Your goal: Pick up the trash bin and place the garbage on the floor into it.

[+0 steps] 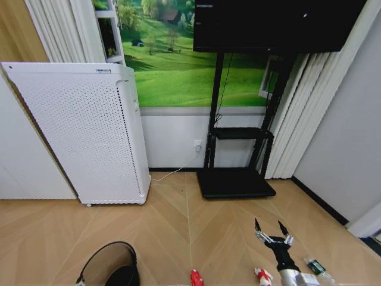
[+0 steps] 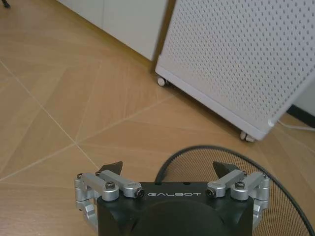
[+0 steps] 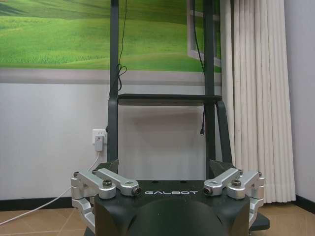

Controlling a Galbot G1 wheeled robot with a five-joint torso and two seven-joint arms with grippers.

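"GALBOT" is read on both tools: the left tool [image 2: 167, 169] is held wide above the trash bin [image 1: 110, 264], the right tool [image 1: 272, 228] wide at 5 o'clock over the floor [image 1: 196, 226].

"GALBOT" — on left gripper [image 2: 169, 168] body, right gripper [image 3: 164, 165] body.

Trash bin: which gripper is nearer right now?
Left. The left gripper hangs open just over the trash bin rim. The right gripper is open too, well off to the bin's right, above the garbage on the floor.
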